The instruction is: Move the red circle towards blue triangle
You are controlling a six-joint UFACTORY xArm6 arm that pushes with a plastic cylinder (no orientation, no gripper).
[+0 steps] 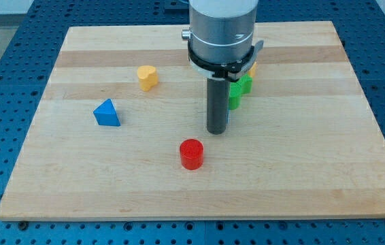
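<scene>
One rod only is fitted, so no pincer state can be told; my tip [217, 131] rests just up-right of the red circle [192, 154], apart from it; the approach step is judged in hand; next, a push leftward toward the blue triangle [107, 113] is called for; no containers are seen.

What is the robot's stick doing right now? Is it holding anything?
My tip: no gripper, holding nothing; it sits up and right of the red circle, not touching it.
</scene>
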